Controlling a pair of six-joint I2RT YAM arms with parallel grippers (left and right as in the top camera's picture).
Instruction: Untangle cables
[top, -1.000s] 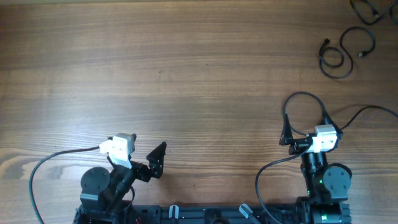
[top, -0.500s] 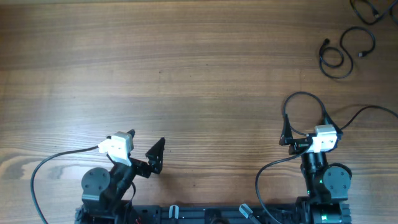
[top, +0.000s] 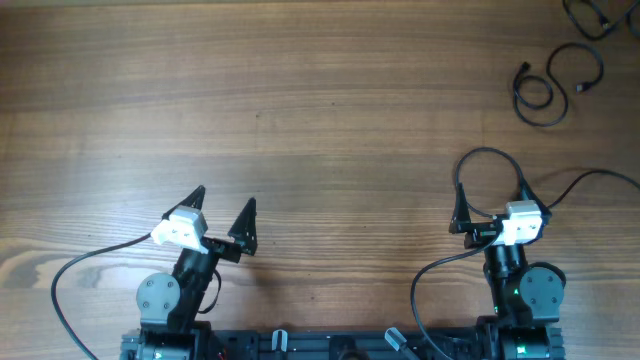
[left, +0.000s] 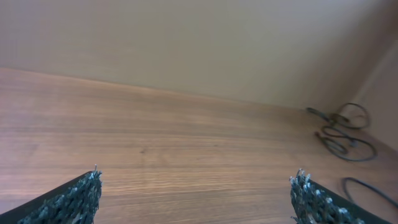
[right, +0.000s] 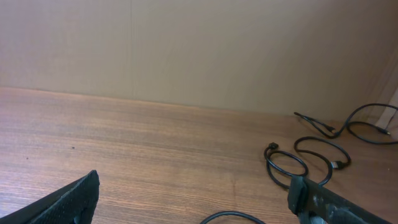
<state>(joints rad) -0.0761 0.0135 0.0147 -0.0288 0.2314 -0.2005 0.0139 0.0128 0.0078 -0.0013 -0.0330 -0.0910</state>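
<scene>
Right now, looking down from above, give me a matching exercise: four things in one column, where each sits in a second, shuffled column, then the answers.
Things
1. left gripper
2. right gripper
3. looped cable
4. second cable

Places
A. far right corner, cut off by the picture's edge
B. near edge, left side
C. far right, just short of the corner
D. near edge, right side

Pairs: 1-B, 2-D, 3-C, 4-A

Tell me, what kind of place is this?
Probably a robot lab or workshop, not a home. A left arm and a right arm are mounted at the edge of a bare wooden table, a plain wall stands behind it, and thin black cables lie in its far right corner.
</scene>
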